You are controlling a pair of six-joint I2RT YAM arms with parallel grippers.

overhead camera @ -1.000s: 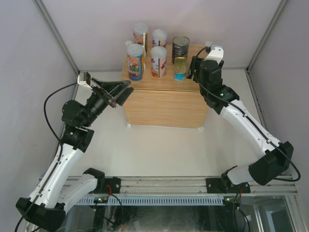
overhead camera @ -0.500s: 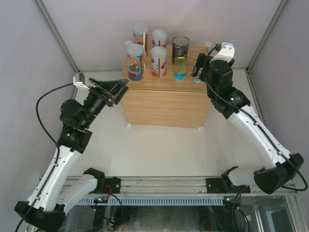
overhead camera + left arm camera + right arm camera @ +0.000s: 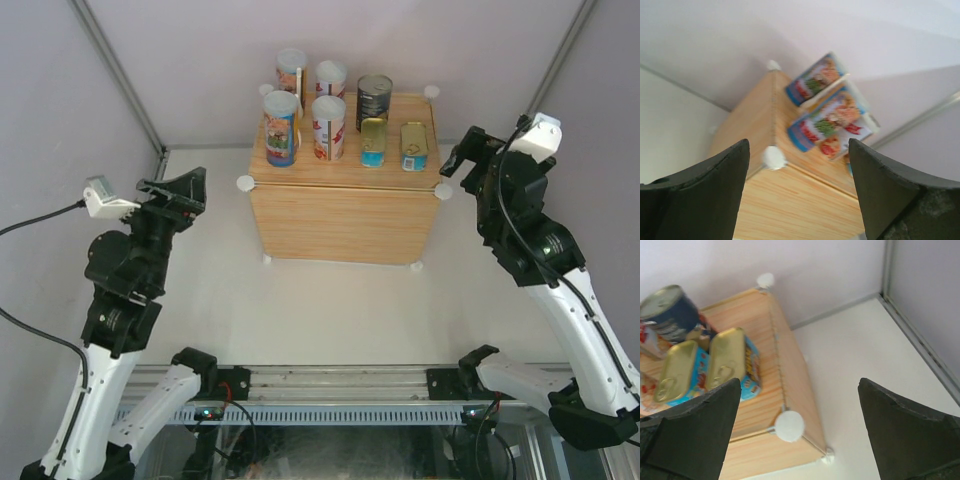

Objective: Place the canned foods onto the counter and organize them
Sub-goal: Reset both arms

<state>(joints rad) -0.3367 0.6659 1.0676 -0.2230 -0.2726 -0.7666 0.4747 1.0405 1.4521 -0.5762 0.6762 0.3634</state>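
Observation:
The counter (image 3: 340,215) stands at the back middle of the table. On it are four tall white-lidded cans (image 3: 281,128), one dark can (image 3: 374,97) with a metal top, and two flat gold tins (image 3: 373,140) (image 3: 414,145) side by side. My left gripper (image 3: 188,190) is open and empty, left of the counter. My right gripper (image 3: 462,155) is open and empty, right of it. The left wrist view looks between the open gripper (image 3: 797,150) at the counter's corner (image 3: 790,200) and the tall cans (image 3: 827,125). The right wrist view shows the open gripper (image 3: 800,385), both tins (image 3: 727,360) and the dark can (image 3: 667,310).
White round connectors (image 3: 443,191) stick out at the counter's corners. Grey walls close in the back and both sides, with a metal post (image 3: 545,70) at the back right. The white table (image 3: 330,310) lies in front of the counter.
The right gripper has let go of the second gold tin on the counter and drawn back to the right. The left arm has swung away leftward from the counter's corner.

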